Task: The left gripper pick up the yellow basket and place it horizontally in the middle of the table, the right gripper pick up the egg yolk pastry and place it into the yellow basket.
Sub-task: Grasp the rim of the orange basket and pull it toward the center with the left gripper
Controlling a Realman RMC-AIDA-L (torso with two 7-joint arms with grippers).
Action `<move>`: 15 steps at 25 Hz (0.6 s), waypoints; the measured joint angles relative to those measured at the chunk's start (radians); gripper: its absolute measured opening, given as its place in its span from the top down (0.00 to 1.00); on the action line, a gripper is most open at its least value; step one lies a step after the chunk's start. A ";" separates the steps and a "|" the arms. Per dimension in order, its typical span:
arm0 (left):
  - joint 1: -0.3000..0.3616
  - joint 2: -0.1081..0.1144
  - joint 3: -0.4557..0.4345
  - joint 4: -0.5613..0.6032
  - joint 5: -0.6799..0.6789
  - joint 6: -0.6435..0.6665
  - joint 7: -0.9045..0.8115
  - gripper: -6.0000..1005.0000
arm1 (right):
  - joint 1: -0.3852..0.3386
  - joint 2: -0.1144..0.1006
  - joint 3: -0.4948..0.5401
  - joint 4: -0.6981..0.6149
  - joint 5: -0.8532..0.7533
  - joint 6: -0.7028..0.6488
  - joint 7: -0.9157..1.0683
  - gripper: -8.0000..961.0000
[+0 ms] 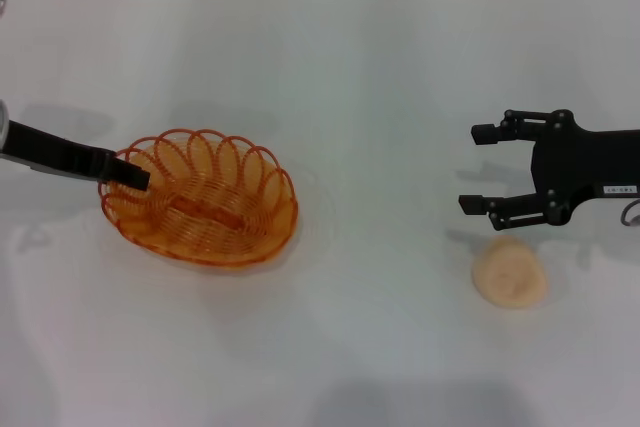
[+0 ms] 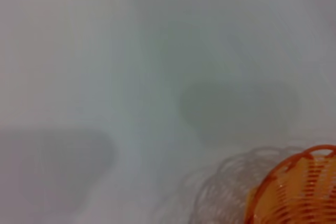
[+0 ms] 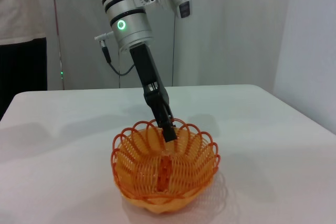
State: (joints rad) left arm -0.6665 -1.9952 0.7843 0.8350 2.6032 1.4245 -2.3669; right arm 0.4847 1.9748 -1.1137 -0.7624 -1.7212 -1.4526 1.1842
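While the left gripper (image 1: pixel 128 173) reached in from the left edge of the head view, its black fingers sat right on the near-left rim of the basket (image 1: pixel 200 199). From the right wrist view you could see that claw (image 3: pixel 167 127) slanting down from the white arm with the green light, tip right at the scalloped loops on the far side of the basket (image 3: pixel 165 166). It was just closing at the rim wire, fingers still well apart. The basket sat flat on the table (image 1: pixel 380 77), left of centre, its long side running across and tilted a bit. The left wrist view only caught a corner of the basket (image 2: pixel 299 187) plus blurry white tabletop and shadows, so no help there.

Moving right, there was a wide bare stretch of table in the middle, then the right gripper (image 1: pixel 482 169) coming in from the right edge. Its two fingers were spread well apart, pointing left toward the middle, holding nothing. You could make out the little white label on its body. The pastry (image 1: pixel 510 271) lay on the table just in front of that claw, nearer the robot, close to the near finger but I couldn't tell if the gripper was above it or level with it. Pastry and basket were well apart, on opposite sides of the table.
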 joint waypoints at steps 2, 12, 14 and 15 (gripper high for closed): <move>0.000 -0.001 0.001 0.000 0.000 0.001 0.000 0.45 | 0.000 0.001 0.000 0.000 0.000 0.000 0.000 0.14; 0.003 -0.002 0.003 0.000 -0.001 0.007 -0.003 0.82 | -0.002 0.002 0.000 0.000 0.001 0.000 0.000 0.14; 0.003 -0.002 0.002 -0.001 -0.008 0.012 -0.003 0.86 | -0.003 0.003 0.000 0.000 0.002 0.000 0.000 0.14; 0.002 -0.002 0.002 0.000 -0.011 0.017 -0.004 0.87 | -0.003 0.003 0.000 0.000 0.002 -0.001 0.000 0.14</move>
State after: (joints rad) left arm -0.6643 -1.9973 0.7860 0.8345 2.5917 1.4412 -2.3708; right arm 0.4817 1.9782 -1.1136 -0.7624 -1.7195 -1.4531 1.1842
